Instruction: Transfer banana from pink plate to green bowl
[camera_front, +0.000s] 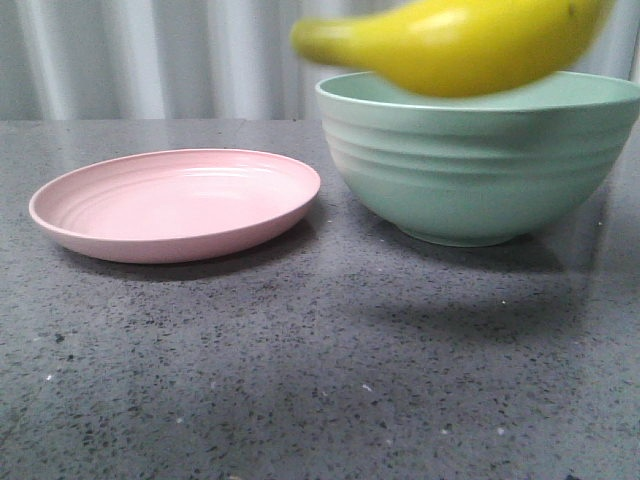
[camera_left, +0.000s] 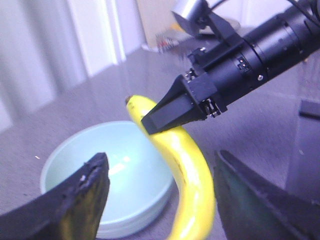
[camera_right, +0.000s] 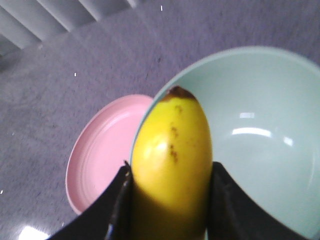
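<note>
My right gripper (camera_right: 171, 172) is shut on the yellow banana (camera_right: 172, 145) and holds it in the air over the near rim of the mint-green bowl (camera_right: 260, 135). In the front view the banana (camera_front: 460, 45) hangs just above the bowl (camera_front: 480, 160), with its stem end pointing left. The pink plate (camera_front: 175, 205) lies bare to the left of the bowl and also shows in the right wrist view (camera_right: 100, 160). My left gripper (camera_left: 161, 156) is open and empty, high above the table. It looks down on the bowl (camera_left: 125, 165), the banana (camera_left: 192, 185) and the right gripper (camera_left: 170, 112).
The dark speckled table (camera_front: 320, 380) stretches in front of the plate and bowl. A pale ribbed curtain (camera_front: 150, 60) hangs behind the table. The right arm's black wrist (camera_left: 260, 45) reaches in above the bowl.
</note>
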